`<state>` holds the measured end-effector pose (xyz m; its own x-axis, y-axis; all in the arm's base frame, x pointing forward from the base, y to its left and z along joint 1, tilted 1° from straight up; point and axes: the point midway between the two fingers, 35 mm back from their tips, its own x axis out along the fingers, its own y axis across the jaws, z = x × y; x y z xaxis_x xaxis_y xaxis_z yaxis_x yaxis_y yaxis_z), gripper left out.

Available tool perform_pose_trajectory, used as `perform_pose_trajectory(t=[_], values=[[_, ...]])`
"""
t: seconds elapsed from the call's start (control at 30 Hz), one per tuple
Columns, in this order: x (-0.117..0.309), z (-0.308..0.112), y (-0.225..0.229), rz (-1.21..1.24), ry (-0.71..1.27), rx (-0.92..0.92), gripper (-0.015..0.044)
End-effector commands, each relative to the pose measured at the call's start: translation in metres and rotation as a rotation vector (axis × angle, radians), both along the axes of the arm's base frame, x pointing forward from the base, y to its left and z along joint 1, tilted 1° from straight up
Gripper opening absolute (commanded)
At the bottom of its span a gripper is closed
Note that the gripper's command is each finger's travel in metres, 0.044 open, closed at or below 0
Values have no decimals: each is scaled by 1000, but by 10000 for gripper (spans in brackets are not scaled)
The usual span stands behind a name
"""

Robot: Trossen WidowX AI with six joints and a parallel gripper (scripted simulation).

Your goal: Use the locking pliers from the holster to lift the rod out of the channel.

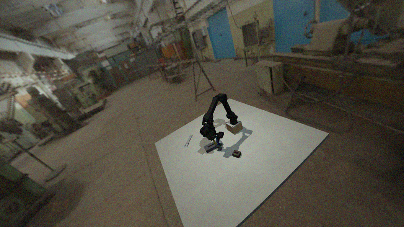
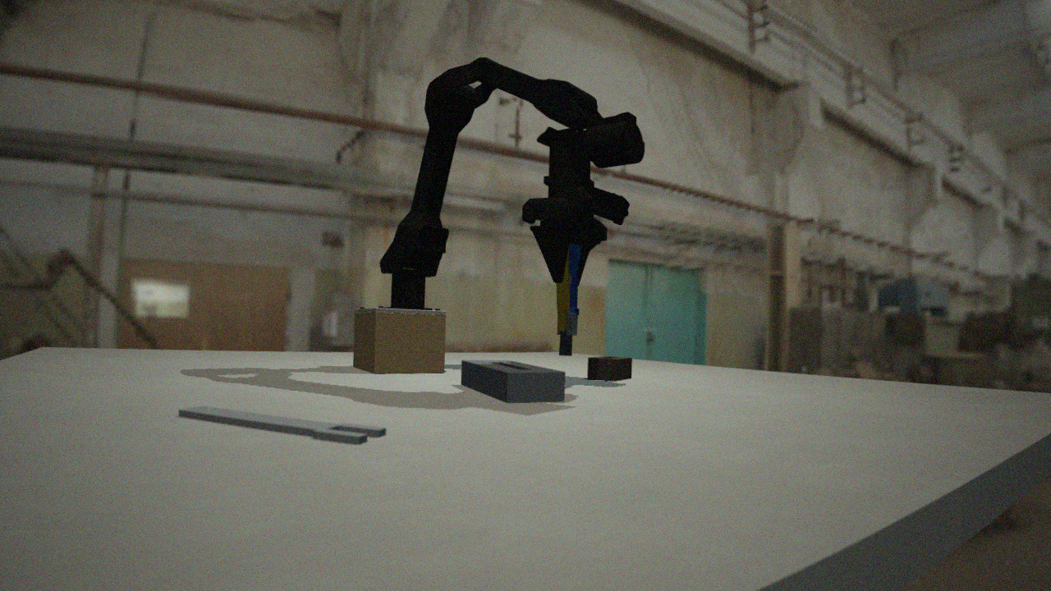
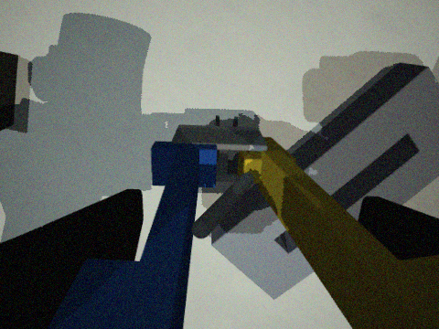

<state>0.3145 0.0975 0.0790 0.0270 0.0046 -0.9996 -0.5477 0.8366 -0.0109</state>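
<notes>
One pair of locking pliers (image 1: 217,140) (image 2: 572,286) (image 3: 171,219) is seen gripped between the fingers of the black gripper (image 1: 215,138) (image 2: 568,273) (image 3: 254,207), the blue handle against one finger and the yellow handle against the other. The pliers are carried upright, jaws downward, clear of the white table (image 1: 241,191) (image 2: 441,499) (image 3: 274,27). In the wrist view a dark cylindrical piece (image 3: 219,212) is noted slanting out beside the jaw end; whether it is the rod or part of the pliers cannot be told. The rod's location is therefore left undetermined. Whether the pliers are locked cannot be told either.

The grey channel block (image 1: 210,148) (image 2: 534,386) (image 3: 270,270) is found flat on the table, near the pliers, with its long slot facing up. The dark brown holster (image 1: 236,153) (image 2: 609,368) is placed apart from it. A forked metal bar (image 1: 188,139) (image 2: 257,420) is laid flat on the block's other side. The arm (image 1: 213,106) (image 2: 437,168) is mounted on a tan box (image 1: 234,129) (image 2: 400,341).
</notes>
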Motion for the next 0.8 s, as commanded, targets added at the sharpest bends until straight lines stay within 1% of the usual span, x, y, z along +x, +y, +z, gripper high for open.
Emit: perform_pose_trajectory(t=[0.0, 0.77], values=[[0, 0, -8, -59, 3, -3, 322], [4, -1, -46, -359, 8, -3, 322]])
